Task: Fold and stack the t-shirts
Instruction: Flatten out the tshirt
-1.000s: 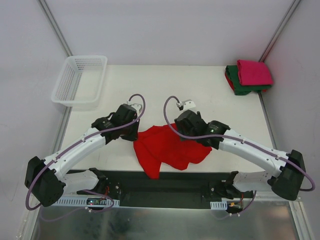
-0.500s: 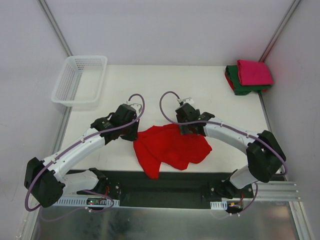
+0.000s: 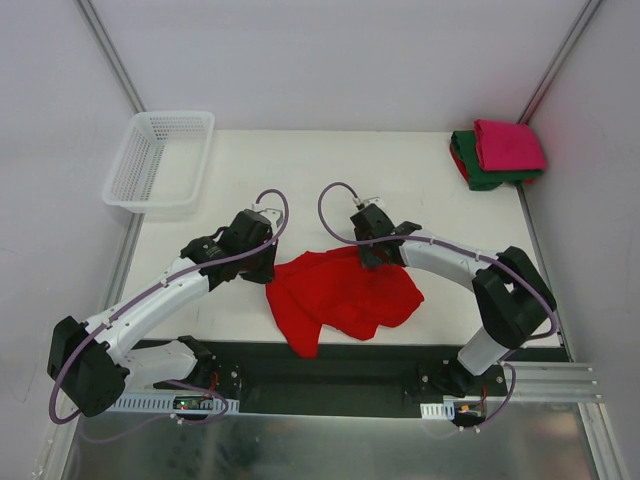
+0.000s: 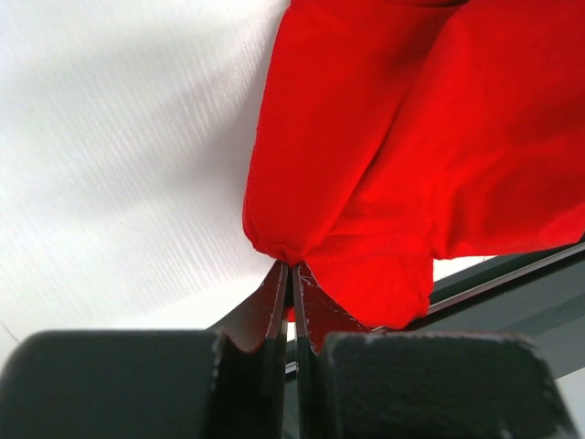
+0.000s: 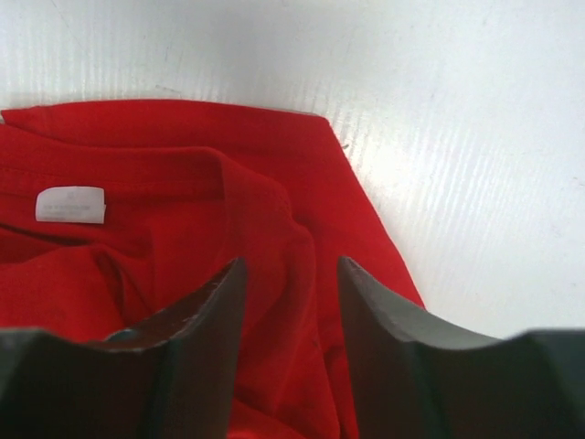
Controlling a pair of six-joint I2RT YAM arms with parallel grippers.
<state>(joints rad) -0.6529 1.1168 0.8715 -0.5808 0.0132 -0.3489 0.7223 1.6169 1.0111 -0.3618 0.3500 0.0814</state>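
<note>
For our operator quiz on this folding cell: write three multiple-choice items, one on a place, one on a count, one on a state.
1. Where does the white basket stand?
A) far left corner of the table
B) near right edge
C) between the arms

2. How many folded shirts form the far right stack?
A) one
B) two
C) three

3. The left claw is:
A) open over bare table
B) shut on the red shirt
C) shut on the basket

Key: 1 A, the top view shows it there. 2 C, the pink shirt lies on the green shirt, with a red one beneath. 3 B, its wrist view shows it pinched shut on red cloth.
</note>
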